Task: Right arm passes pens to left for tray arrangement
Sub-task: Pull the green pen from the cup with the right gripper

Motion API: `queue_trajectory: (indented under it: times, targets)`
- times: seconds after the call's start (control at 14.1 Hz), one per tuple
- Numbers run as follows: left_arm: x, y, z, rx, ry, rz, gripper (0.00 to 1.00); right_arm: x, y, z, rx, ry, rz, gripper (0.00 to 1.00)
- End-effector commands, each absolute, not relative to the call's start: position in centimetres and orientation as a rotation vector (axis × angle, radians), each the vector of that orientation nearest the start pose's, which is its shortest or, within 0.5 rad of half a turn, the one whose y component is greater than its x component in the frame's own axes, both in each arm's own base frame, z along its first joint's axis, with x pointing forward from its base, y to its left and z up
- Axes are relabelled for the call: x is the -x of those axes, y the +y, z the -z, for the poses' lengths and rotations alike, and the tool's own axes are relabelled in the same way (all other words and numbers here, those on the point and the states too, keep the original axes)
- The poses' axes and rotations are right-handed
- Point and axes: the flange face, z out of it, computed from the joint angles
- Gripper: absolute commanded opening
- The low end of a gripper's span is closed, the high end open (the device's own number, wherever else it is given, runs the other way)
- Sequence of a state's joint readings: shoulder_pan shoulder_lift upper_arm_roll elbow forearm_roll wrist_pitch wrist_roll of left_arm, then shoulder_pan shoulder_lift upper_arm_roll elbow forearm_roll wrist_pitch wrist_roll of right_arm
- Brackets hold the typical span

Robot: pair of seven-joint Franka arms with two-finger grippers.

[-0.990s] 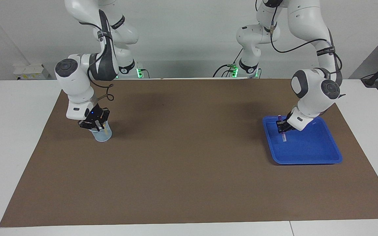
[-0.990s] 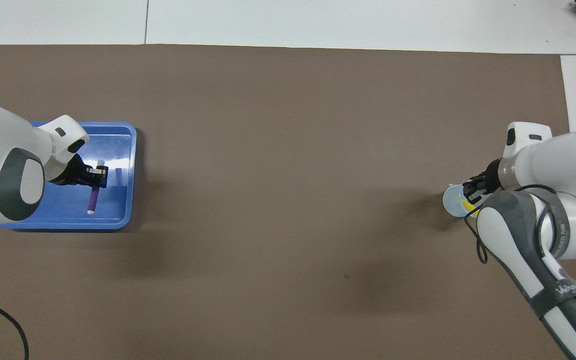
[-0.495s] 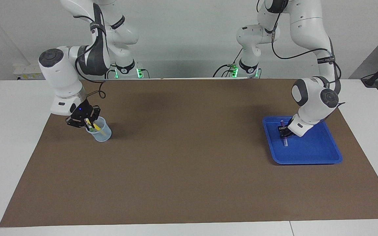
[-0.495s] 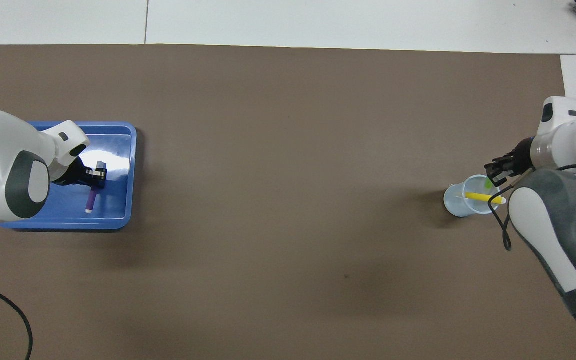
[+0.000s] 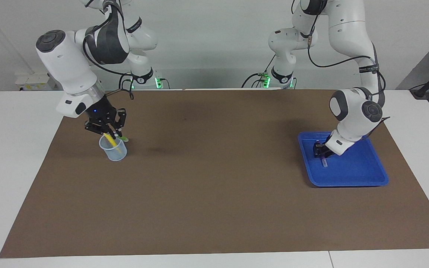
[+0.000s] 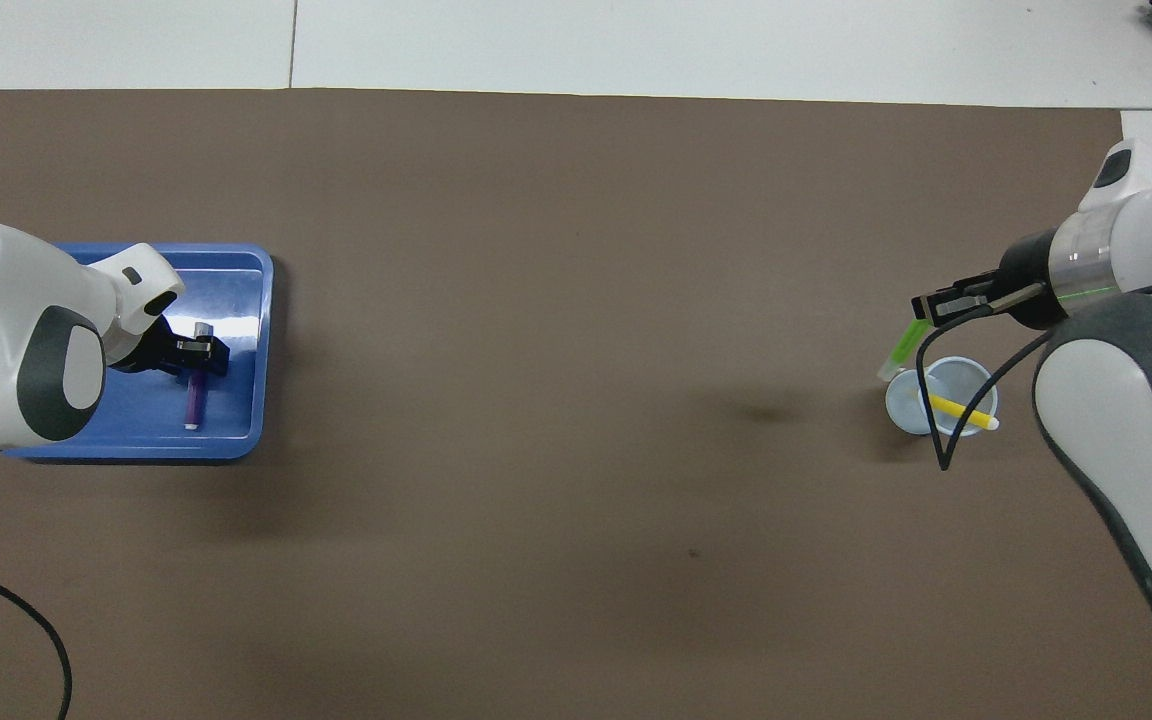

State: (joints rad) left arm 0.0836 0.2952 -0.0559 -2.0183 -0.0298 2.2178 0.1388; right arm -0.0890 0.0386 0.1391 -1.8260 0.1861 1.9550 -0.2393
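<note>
The right claw point(image 5: 114, 134), clamped on the green pen point(image 6: 906, 345), has risen above the translucent cup point(image 5: 113, 148) at the right arm's end of the worktop point(image 5: 214, 208), where it was dipped a second ago. The yellow pen point(image 6: 963, 412) stays slanted in the cup. Over the blue tray point(image 5: 363, 175), the left claw point(image 5: 319, 150) has loosened above the purple pen point(image 6: 194, 395), now lying flat on the tray floor.

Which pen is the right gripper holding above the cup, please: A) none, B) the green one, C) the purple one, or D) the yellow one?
B: the right gripper is shut on the green pen above the cup; the yellow pen leans in the cup and the purple pen lies in the tray.
</note>
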Motion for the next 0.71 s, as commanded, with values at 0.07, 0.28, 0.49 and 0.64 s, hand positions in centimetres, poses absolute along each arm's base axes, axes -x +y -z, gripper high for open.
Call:
queue_trajectory:
  times: [0.07, 0.28, 0.49, 0.64]
  targets:
    - [-59.2, 1.6, -30.7, 3.253, -0.02, -0.178, 0.91, -58.4, 7.6, -51.4, 2.872, 0.041, 0.092, 0.0]
    - [-60.5, 0.7, -34.1, 3.265, -0.129, -0.23, 0.93, -57.9, 11.1, -51.0, 2.772, 0.355, 0.059, 0.0]
    - [-61.2, -0.5, -37.1, 3.314, -0.351, -0.251, 0.93, -57.4, 15.3, -50.2, 2.62, 0.631, 0.041, 0.0]
    - [-61.2, -2.4, -38.9, 3.315, -0.486, -0.23, 0.93, -57.1, 18.5, -50.6, 2.493, 0.829, 0.029, 0.0]
